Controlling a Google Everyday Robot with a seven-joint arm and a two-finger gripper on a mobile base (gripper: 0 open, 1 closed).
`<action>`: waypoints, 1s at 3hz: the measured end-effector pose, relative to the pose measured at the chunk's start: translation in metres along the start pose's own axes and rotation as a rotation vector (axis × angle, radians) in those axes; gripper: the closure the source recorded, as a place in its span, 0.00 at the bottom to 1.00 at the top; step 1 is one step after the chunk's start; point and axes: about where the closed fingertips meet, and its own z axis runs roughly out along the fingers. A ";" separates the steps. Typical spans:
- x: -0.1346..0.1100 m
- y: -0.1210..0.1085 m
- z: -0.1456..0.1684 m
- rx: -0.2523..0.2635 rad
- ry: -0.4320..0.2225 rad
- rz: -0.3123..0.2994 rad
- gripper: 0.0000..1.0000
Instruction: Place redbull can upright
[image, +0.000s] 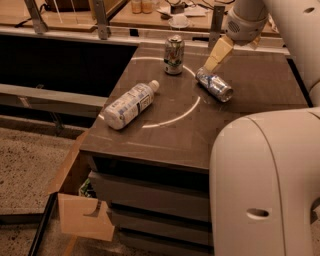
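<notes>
The redbull can (215, 84) lies on its side on the dark table top (240, 107), right of centre toward the back, its shiny end facing the front right. My gripper (212, 62) hangs from the arm at the upper right. Its tan fingers (218, 53) point down-left, with the tips just above the can's far end.
A green-and-white can (174, 54) stands upright at the back, left of the redbull can. A white plastic bottle (130, 105) lies on its side at the left. My white arm body (265, 185) fills the lower right. A cardboard box (82, 210) sits on the floor at the lower left.
</notes>
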 end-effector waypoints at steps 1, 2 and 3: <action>-0.005 -0.004 0.015 -0.002 0.020 0.038 0.00; -0.013 -0.001 0.029 -0.020 0.030 0.073 0.00; -0.021 0.003 0.041 -0.042 0.030 0.091 0.00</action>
